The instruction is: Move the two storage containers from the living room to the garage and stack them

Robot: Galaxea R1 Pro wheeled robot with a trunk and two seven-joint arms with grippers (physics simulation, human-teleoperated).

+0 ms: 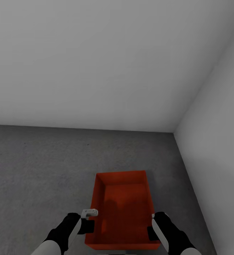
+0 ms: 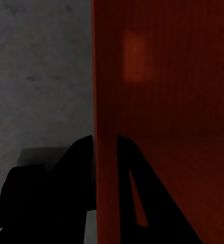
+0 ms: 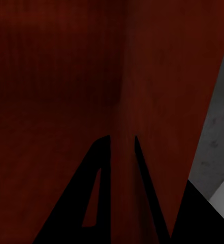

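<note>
The left gripper (image 2: 105, 168) is pinched onto the bin's (image 1: 122, 209) left wall, one dark finger (image 2: 66, 193) seen outside the thin wall and one inside. The right gripper (image 3: 123, 168) is clamped the same way on the bin's right wall, the wall caught between its two fingers. Both arms are cut off by the head view's lower edge, and the bin's near end is in view just above it. The red-orange bin is seen over the grey floor (image 1: 35, 170), open side up, its long axis pointing away toward the pale wall (image 1: 95, 63). Whether it touches the floor cannot be told.
</note>
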